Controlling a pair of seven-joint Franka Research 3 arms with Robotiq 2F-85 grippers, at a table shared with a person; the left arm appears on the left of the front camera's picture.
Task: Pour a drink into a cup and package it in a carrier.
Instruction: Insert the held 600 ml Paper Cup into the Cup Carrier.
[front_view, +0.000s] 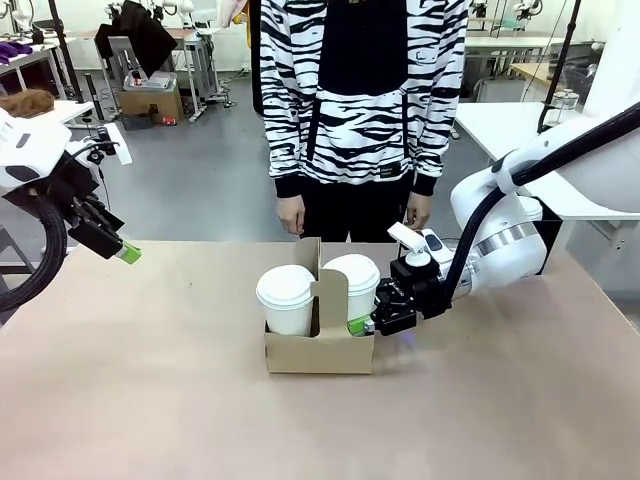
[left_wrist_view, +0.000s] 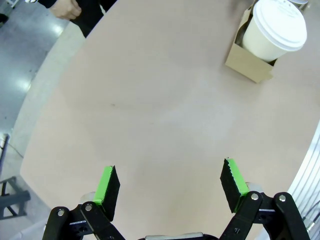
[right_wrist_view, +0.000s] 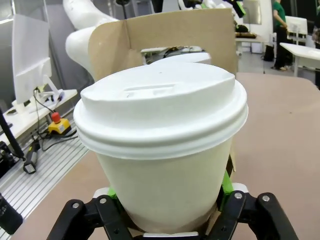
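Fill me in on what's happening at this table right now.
Two lidded white cups sit in a brown cardboard carrier mid-table. The right gripper is at the right-hand cup, its green pads against the cup's sides low down; whether it grips or lets go can't be told. The left gripper hangs open off to the side, holding nothing. A person stands at the far edge, hands down.

Two white paper cups (front_view: 287, 300) with white lids sit in a brown cardboard carrier (front_view: 320, 350) on a tan surface (front_view: 150, 400). The black fingers (left_wrist_view: 107, 185) carry green pads, and the person's hoodie (front_view: 365, 80) is zebra-striped black and white.
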